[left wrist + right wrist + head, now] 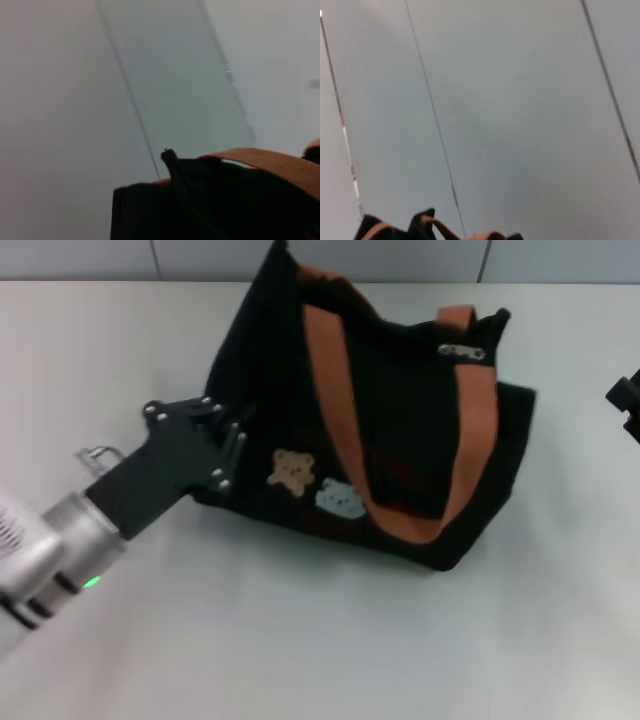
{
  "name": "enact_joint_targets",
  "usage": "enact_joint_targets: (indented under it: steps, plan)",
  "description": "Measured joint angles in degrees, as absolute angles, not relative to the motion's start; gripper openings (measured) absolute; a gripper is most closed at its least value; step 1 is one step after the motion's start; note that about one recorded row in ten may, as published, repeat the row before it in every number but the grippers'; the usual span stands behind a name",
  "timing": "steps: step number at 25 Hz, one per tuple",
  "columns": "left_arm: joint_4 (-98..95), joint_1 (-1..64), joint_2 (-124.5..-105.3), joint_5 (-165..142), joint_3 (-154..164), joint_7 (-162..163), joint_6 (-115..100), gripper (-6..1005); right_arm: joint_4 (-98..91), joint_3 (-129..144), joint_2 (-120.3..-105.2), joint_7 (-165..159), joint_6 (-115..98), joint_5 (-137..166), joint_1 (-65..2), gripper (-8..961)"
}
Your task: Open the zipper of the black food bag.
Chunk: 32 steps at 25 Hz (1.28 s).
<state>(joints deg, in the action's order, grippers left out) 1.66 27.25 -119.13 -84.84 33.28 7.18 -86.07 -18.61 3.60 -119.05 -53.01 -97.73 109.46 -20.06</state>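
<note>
A pale surface (300, 640) is carrying the black food bag (400, 440). The left gripper (228, 455), whose finger spacing is unclear, is pressing its nine-o'clock end and should brace it while the right gripper (628, 405), at three o'clock, takes the zipper (462, 352) tab.

Mostly pale grey-white wall panels (520, 110) fill this shot, split by thin dark seam lines (436, 125) running at a slant. One seam near the edge carries a light strip with small reddish marks (349, 155). Low at the frame's edge, the top of the boxy black fabric food bag (422, 222) pokes in, with its orange-brown strap handles (447, 232) curving beside the black peaks.
</note>
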Motion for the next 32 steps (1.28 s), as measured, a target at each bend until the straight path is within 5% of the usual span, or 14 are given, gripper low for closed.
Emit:
enact_joint_targets:
  steps: [6, 14, 19, 20, 21, 32]
  plan:
    - [10.19, 30.24, -119.11, -83.86, 28.24, 8.15, -84.54, 120, -17.73, 2.87, -119.15, -52.57, -98.89, 107.51, -19.95, 520]
    - [-10.62, 21.90, -118.06, -89.42, 31.23, 37.91, -96.30, 281, -18.90, 8.94, -118.11, -52.72, -106.48, 109.71, -19.27, 698]
    - [-25.88, 16.52, -113.90, -97.89, 39.03, 50.59, -109.83, 493, -21.84, 22.29, -116.30, -52.72, -114.56, 115.49, -21.33, 816]
    - [-26.64, 16.15, -113.29, -99.51, 39.48, 51.17, -111.59, 612, -22.22, 24.45, -116.16, -52.78, -115.29, 116.43, -22.02, 840]
    - [-27.22, 15.83, -112.79, -102.08, 39.73, 51.56, -112.97, 730, -22.40, 26.40, -116.14, -52.91, -115.68, 117.15, -22.84, 840]
    - [-27.06, 15.17, -114.43, -104.66, 39.07, 52.21, -112.97, 835, -22.61, 32.49, -117.15, -54.89, -114.78, 117.81, -28.26, 840]
